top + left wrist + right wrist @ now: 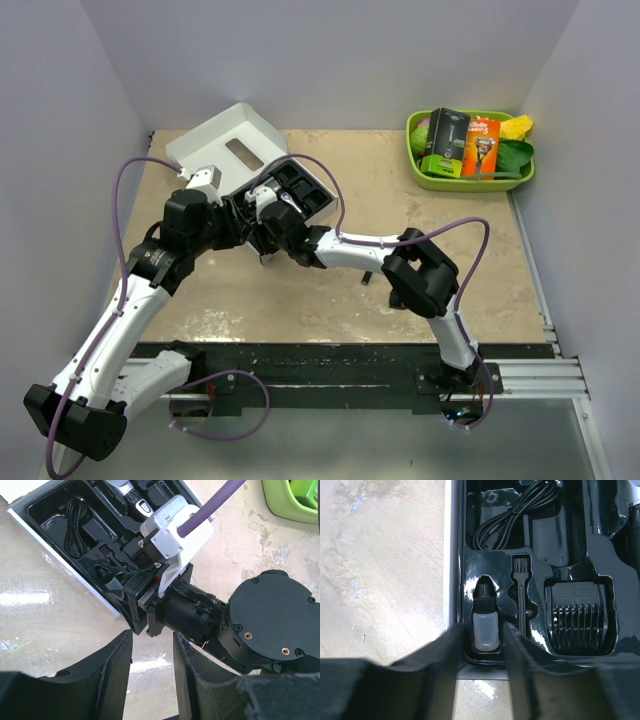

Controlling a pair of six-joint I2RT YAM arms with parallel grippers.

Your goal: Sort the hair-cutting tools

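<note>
- Since the oil bottle (pixel 485 625) sits in a fitted pocket of the insert (pixel 580 525), our right end effector (pixel 481 632) straddles it, unclenched.
- Our left end effector (pixel 152 639) hangs released, empty.

The table (pixel 300 305) is lit brightly and evenly from above, and only soft, faint shadows are cast on it. White glare patches are seen on the table in the left wrist view and on the glossy black insert (pixel 540 575). The near fingers (pixel 420 680) are rendered dark in both wrist views and blurred in the right one.
</note>
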